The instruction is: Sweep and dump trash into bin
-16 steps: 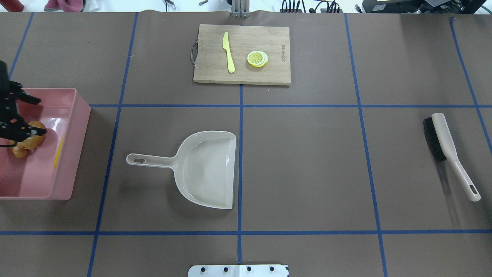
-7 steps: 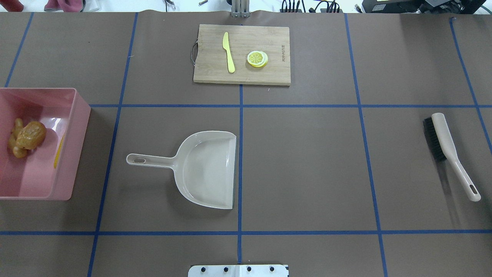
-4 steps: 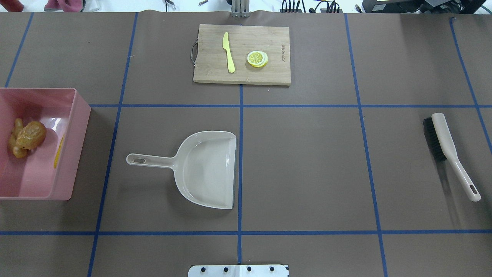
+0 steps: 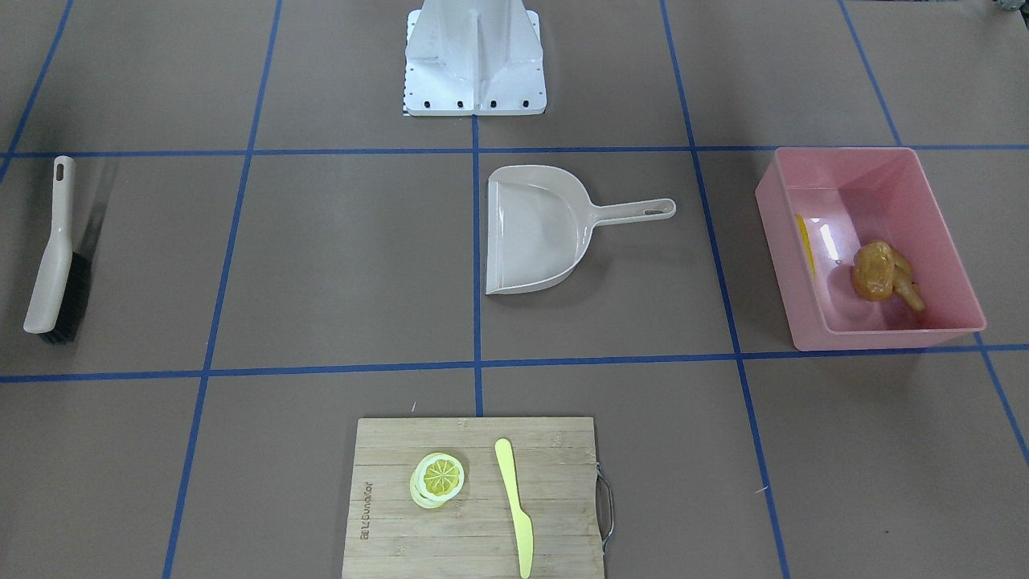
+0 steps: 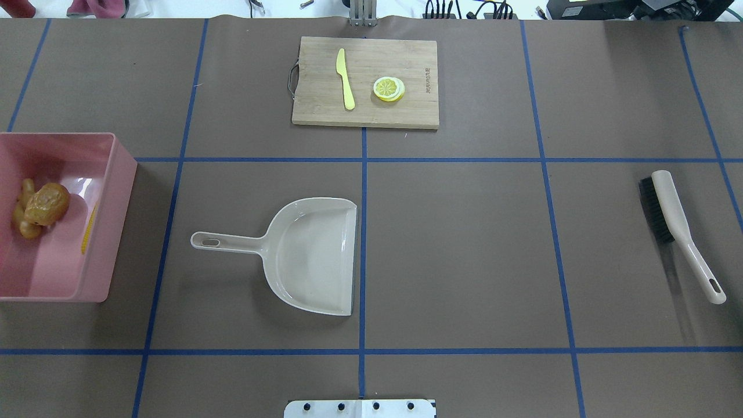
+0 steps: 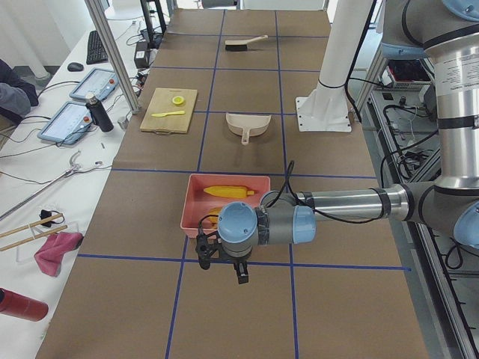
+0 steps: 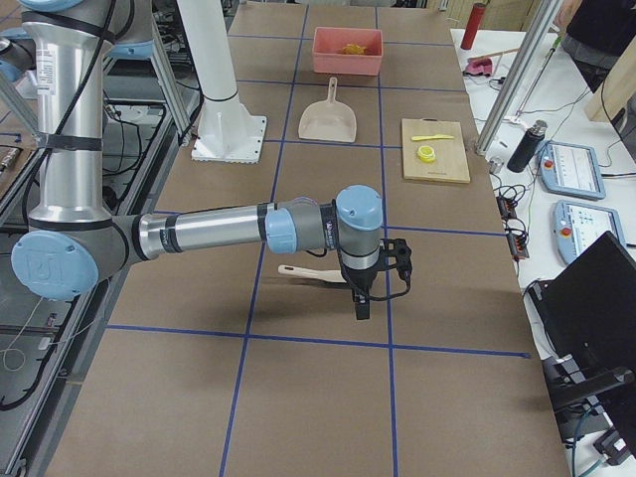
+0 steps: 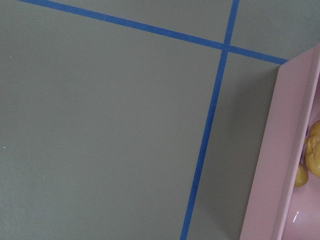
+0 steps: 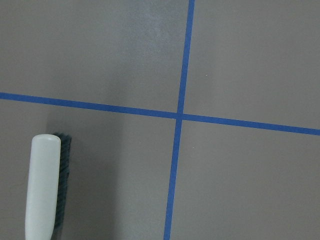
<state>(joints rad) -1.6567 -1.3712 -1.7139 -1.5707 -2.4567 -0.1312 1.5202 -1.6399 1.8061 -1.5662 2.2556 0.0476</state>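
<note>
The pink bin (image 5: 110, 174) stands at the table's left end; it also shows in the front view (image 4: 868, 149). In it lie the brown potato (image 5: 46, 203), the tan ginger root (image 5: 23, 227) under it, and the yellow corn cob (image 5: 88, 229) along the inner wall. My left gripper (image 6: 242, 277) shows only in the exterior left view, above the table just outside the bin's outer end; it is open. My right gripper (image 7: 360, 310) shows only in the exterior right view, above the table beyond the brush; it is open too.
The beige dustpan (image 5: 313, 255) lies empty mid-table, handle toward the bin. The brush (image 5: 673, 215) lies at the right end. A wooden cutting board (image 5: 406, 58) at the far side carries a yellow knife (image 5: 345, 78) and a lemon slice (image 5: 389, 89).
The left gripper, which hung over the bin 2.2 s ago, has left the overhead view. Nothing on the table has moved since.
</note>
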